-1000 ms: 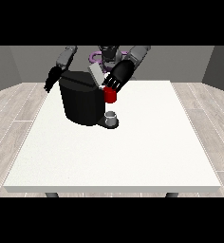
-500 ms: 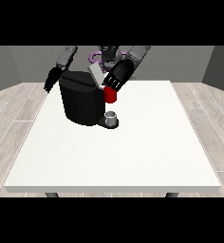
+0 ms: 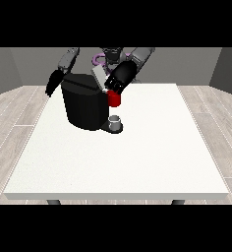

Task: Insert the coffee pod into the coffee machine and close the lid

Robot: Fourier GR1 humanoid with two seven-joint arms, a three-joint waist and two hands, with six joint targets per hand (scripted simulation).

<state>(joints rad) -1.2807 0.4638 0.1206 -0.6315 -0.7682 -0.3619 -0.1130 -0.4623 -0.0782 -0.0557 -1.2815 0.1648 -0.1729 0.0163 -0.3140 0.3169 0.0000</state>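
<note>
Item: hand at the view's right (image 3: 121,78). Black, set over the top of the coffee machine (image 3: 83,103), at about 1 o'clock from the machine's body. Fingertips point down toward the red thing at the machine (image 3: 114,99) and lie just above it. Whether the fingers are spread, pressed together or pinching anything cannot be told.

Item: lid (image 3: 99,78). Pale grey flap, tilted up and open, at 12 o'clock of the machine's front edge, just beside the same hand.

Item: hand at the view's left (image 3: 53,83). Black, hanging at 10 o'clock of the machine, close beside its rear corner; no thing seen in it. Finger state cannot be told.

Item: coffee pod. Not plainly shown anywhere on the table; no place given.

Item: grey thing (image 3: 116,120). Small cup-like shape on the machine's base, at 5 o'clock from the machine's body, directly under the red thing. Cannot be told for the pod.

Progress, as judged: the lid stands open, so closing is not yet done; insertion appears to be at hand or in course, unconfirmed.

Surroundings: white table (image 3: 137,162), wood-look floor around it. Nothing stands between the hand and the lid.
</note>
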